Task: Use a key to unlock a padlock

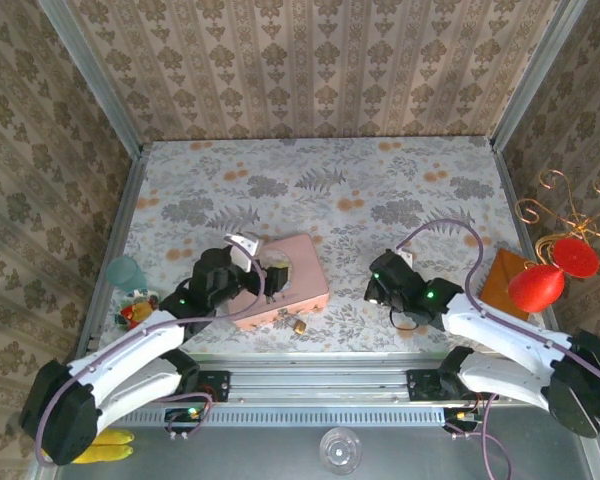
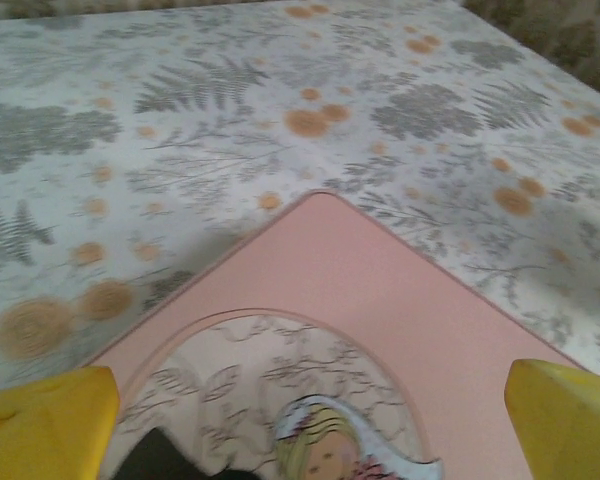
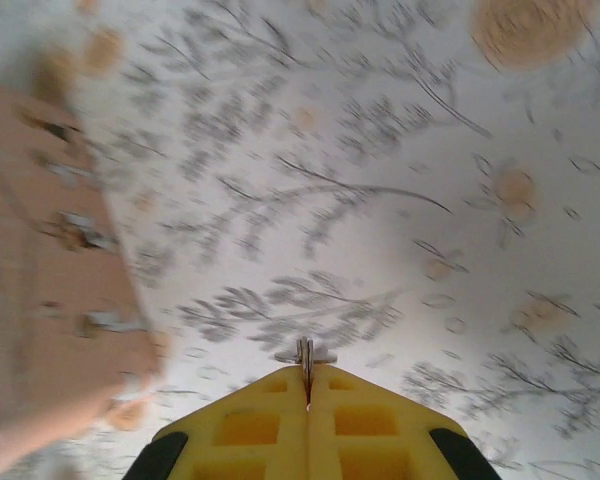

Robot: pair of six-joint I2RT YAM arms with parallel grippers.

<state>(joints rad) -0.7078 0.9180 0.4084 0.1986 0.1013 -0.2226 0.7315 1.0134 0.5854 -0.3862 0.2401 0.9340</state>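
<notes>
Yellow-fingered left hand (image 2: 310,410) spread wide, released, low over pink tin (image 1: 300,270) | right hand (image 3: 306,380) clenched on thin silver key (image 3: 303,352), tilted toward table (image 1: 380,190) | padlock (image 1: 299,326) on table just beside tin's near edge | tin's contents hidden

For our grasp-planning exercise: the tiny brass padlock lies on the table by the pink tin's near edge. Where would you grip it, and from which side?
Take the padlock by its brass body, probably from above: it lies low on the table, and the tin crowds its far side. Its pose is too small to tell.
</notes>
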